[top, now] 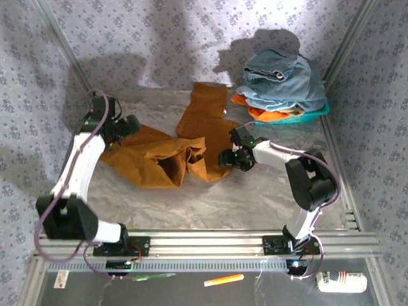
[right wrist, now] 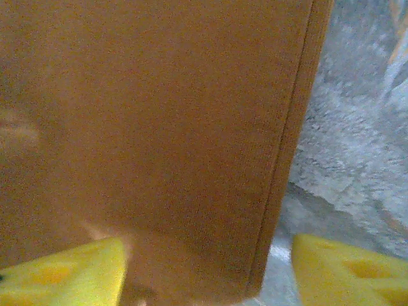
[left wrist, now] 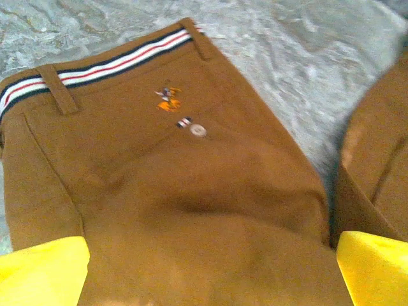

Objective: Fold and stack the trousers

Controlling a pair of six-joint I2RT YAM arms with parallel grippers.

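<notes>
Left pincer (left wrist: 210, 277) gapes wide over the trousers (left wrist: 191, 185); right pincer (right wrist: 207, 271) stands spread astride their edge.

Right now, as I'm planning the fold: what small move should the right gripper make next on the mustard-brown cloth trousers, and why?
Probably lower the right gripper and close on the leg's seamed edge: its yellow fingers stand apart with that edge of the mustard-brown cloth trousers between them, and the garment lies crumpled, unfolded.
</notes>
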